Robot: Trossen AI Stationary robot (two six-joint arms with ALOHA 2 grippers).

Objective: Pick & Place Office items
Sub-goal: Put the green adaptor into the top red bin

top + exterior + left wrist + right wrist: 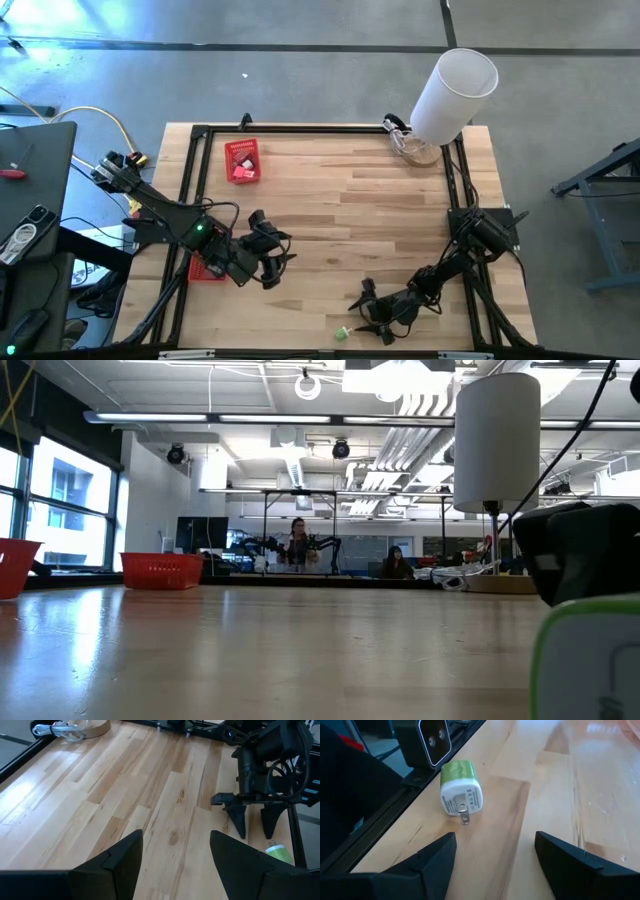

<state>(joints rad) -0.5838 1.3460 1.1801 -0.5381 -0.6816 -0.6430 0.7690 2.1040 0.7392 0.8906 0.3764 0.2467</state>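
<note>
One office item shows: a small green-and-white plug block (461,790) lying on its side on the wood by the table's near edge, its metal prongs pointing toward my right gripper. It also shows as the green block (342,332) in the high view. My right gripper (495,865) stands open just short of it, low over the table, touching nothing. It appears as the right gripper (368,312) from above. My left gripper (280,258) hovers open over the near-left part of the table, with only bare wood between its fingers (125,860).
A red mesh basket (243,160) stands at the far left, and a second red basket (207,268) is partly hidden under my left arm. A tall white cylinder (455,90) stands at the far right corner. A black frame rail (395,815) runs behind the plug block.
</note>
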